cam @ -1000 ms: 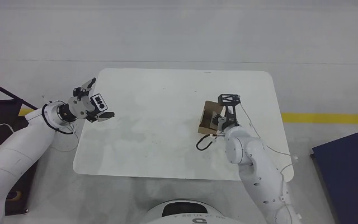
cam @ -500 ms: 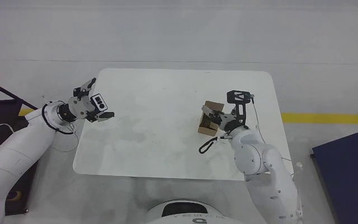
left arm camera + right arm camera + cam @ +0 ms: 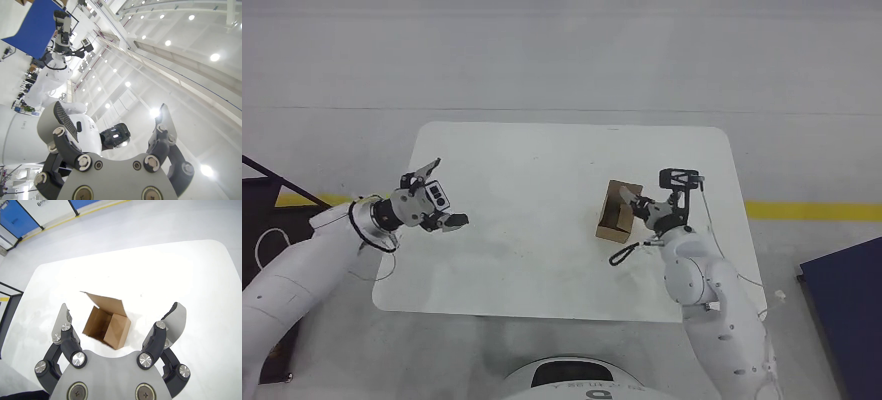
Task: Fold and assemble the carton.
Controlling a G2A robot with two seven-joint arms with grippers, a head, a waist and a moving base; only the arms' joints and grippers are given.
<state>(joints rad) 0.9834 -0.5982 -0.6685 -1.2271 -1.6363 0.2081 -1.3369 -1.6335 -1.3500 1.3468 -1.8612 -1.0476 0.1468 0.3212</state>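
— Where does the carton [image 3: 619,211] sit, and how much room is around it?

— It rests on the right half of the white surface [image 3: 542,160], away from the right edge and well clear of the near and far edges. It is brown, part-folded, one flap raised and its mouth open, as the right wrist view shows [image 3: 107,325]. A wide bare stretch of surface lies to its left.

— And the right gripper [image 3: 642,212]?

— Just beside the carton, on the side toward the right edge. Its own view [image 3: 120,306] has the jaws spread wide and released, grasping nothing, with the carton lying ahead between them. Whether a finger touches the cardboard cannot be told.

— The left one?

— The left gripper [image 3: 445,195] hangs over the left margin of the surface, well apart from the carton. Its jaws [image 3: 109,107] are likewise spread and released, turned up toward a white ceiling with round lamps.

— What of the surface and the room?

— The surface has rounded corners and faint scuffs near the middle. The floor around it is pale grey, with a yellow line [image 3: 812,211] running off to the right, a dark blue panel [image 3: 852,300] at the near right, and a black frame [image 3: 272,175] at the left.
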